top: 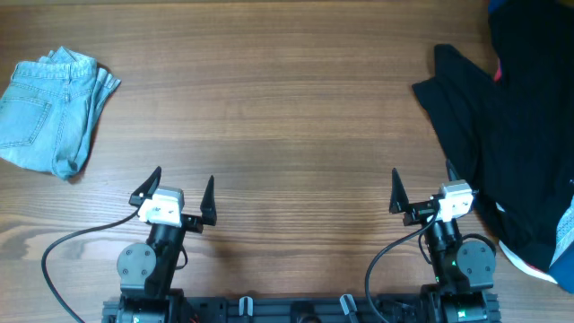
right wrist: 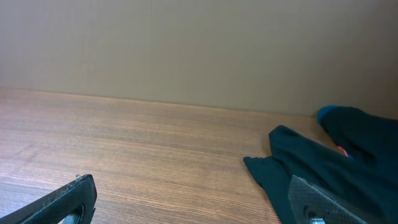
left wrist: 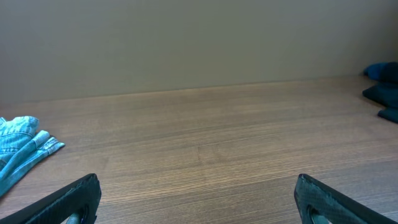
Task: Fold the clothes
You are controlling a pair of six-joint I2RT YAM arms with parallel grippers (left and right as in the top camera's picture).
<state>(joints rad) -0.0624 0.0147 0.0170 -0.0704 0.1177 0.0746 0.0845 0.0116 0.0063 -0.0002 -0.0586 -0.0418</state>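
Observation:
The clothes, a pale light-blue denim pair of shorts (top: 49, 109), lie folded over at the far left of the wooden table; a corner of them shows in the left wrist view (left wrist: 22, 149). My left gripper (top: 184, 190) (left wrist: 196, 190) is open and empty near the front edge, well right of and nearer than the denim. My right gripper (top: 421, 190) (right wrist: 189, 196) is open and empty near the front right, beside the black garment.
A large black fabric garment (top: 502, 117) is heaped over the right side of the table and shows in the right wrist view (right wrist: 323, 168). Blue and white fabric (top: 563, 242) lies at the right edge. Bare wood (top: 287, 99) spans the middle.

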